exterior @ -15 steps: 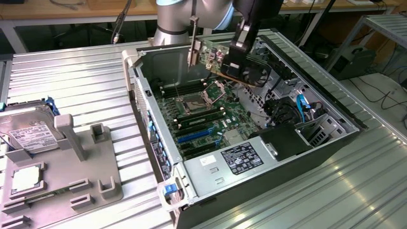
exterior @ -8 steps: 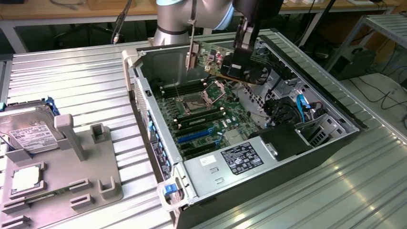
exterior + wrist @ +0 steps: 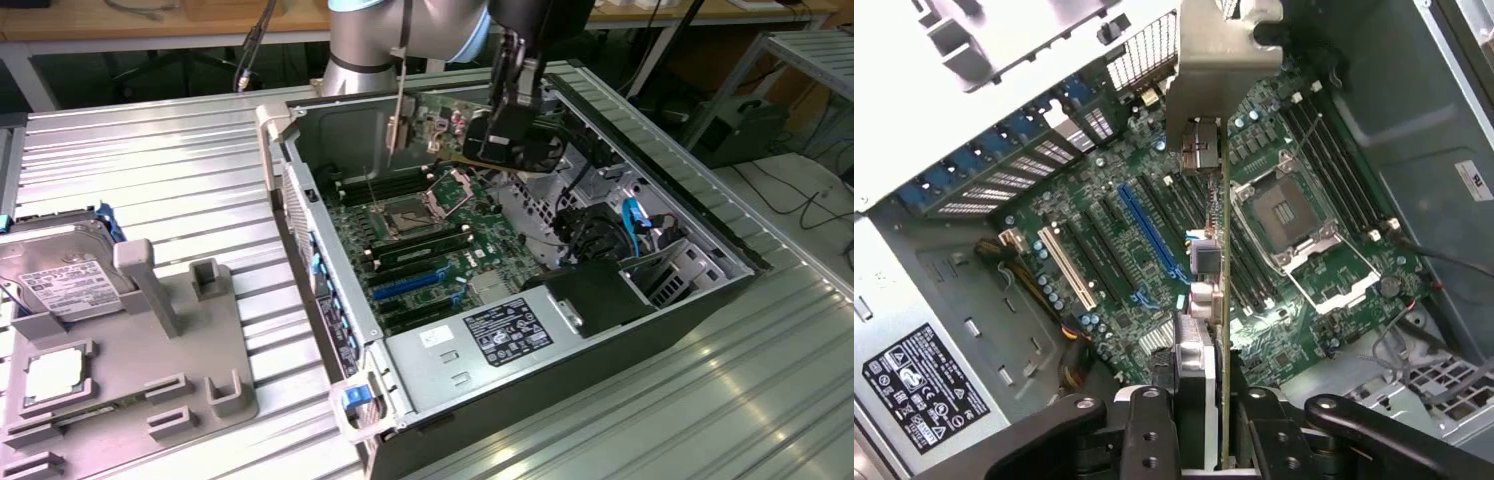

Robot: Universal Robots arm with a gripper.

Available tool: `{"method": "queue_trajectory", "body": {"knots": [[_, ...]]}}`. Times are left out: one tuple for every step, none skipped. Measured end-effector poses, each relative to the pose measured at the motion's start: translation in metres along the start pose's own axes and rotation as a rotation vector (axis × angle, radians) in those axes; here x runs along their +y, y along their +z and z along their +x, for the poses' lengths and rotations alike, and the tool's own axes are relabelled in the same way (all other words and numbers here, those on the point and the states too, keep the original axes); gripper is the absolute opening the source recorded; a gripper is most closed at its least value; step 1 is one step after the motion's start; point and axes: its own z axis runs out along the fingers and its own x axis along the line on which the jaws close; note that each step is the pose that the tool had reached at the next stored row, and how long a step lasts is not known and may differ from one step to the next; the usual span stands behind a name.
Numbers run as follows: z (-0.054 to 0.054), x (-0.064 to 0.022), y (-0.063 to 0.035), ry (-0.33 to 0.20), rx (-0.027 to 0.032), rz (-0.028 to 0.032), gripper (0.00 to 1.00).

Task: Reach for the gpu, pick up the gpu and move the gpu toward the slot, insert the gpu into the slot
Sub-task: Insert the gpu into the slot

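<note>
While the gripper point(image 3: 1206, 425) clamps its fingers point(image 3: 1149, 430) on the gpu point(image 3: 1204, 257), the card hangs edge-down over the open case point(image 3: 300, 190), clear of the green board point(image 3: 1104, 262), silver bracket point(image 3: 1219, 50) at the end far from the fingers. Its long axis looks turned somewhat off the blue slot point(image 3: 1150, 232), which lies empty below, on the card's side away from the processor socket point(image 3: 1294, 215); outside the case, a grey holder point(image 3: 200, 370) carries the hard drive point(image 3: 60, 275) and processor chip point(image 3: 56, 375)

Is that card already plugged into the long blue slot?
No: the gripper holds the card up above the board, and the blue slot is empty.
</note>
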Motion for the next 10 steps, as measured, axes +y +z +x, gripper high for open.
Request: {"method": "queue_trajectory", "body": {"knots": [[-0.0001, -0.0003, 0.0001, -0.018, 0.0000, -0.0019, 0.28], [-0.0001, -0.0003, 0.0001, -0.034, -0.0001, -0.0022, 0.28], [-0.0001, -0.0003, 0.0001, -0.048, -0.0002, -0.0024, 0.28], [-0.0002, -0.0003, 0.0001, -0.065, -0.0001, -0.0026, 0.28], [-0.0002, -0.0003, 0.0001, -0.080, -0.0002, -0.0027, 0.28], [-0.0002, -0.0004, 0.0001, -0.092, -0.0001, -0.0029, 0.28], [-0.0004, -0.0006, 0.0001, -0.109, -0.0002, -0.0032, 0.28], [-0.0004, -0.0006, 0.0002, -0.126, -0.0003, -0.0034, 0.28], [-0.0005, -0.0007, 0.0002, -0.144, -0.0003, -0.0036, 0.28], [-0.0005, -0.0007, 0.0002, -0.162, -0.0003, -0.0037, 0.28]]}}
